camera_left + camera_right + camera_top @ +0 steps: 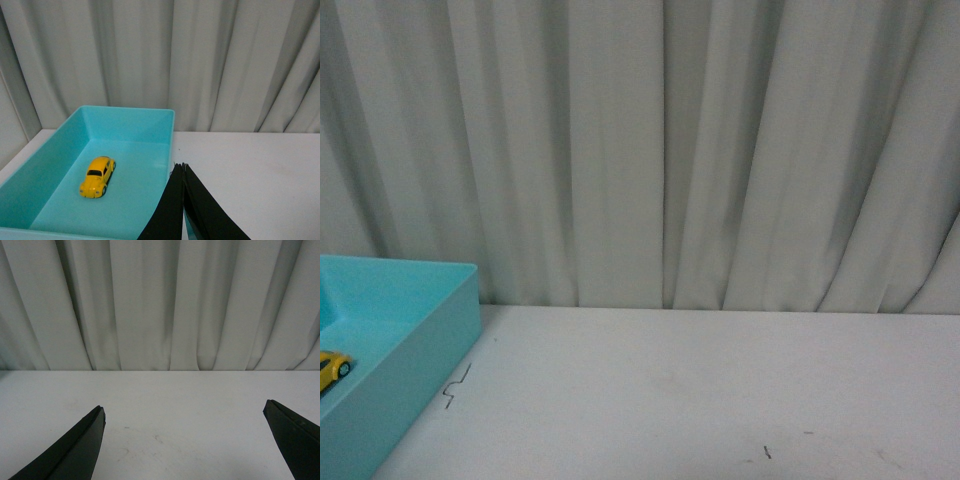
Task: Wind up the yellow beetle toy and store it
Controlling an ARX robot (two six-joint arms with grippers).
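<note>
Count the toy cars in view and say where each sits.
1. The yellow beetle toy sits on the floor of the turquoise bin, touching neither gripper; the front view crops part of the bin.

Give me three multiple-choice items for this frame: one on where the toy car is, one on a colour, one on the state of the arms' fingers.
1. Where is the yellow beetle toy?
A. On the bare table
B. On the floor of the bin
C. Held between fingers

2. What colour is the bin?
A. Turquoise
B. Red
C. Grey

3. How do the two arms' fingers stand?
A. Both pairs spread wide
B. Left pair spread, right pair closed
C. Left pair closed together, right pair spread wide

Answers:
1. B, the left wrist view shows the car on its wheels inside the bin, touched by nothing.
2. A, its walls and floor are turquoise in both the front and left wrist views.
3. C, the left gripper has its tips meeting with nothing between them, while the right gripper shows a wide gap over the table.
</note>
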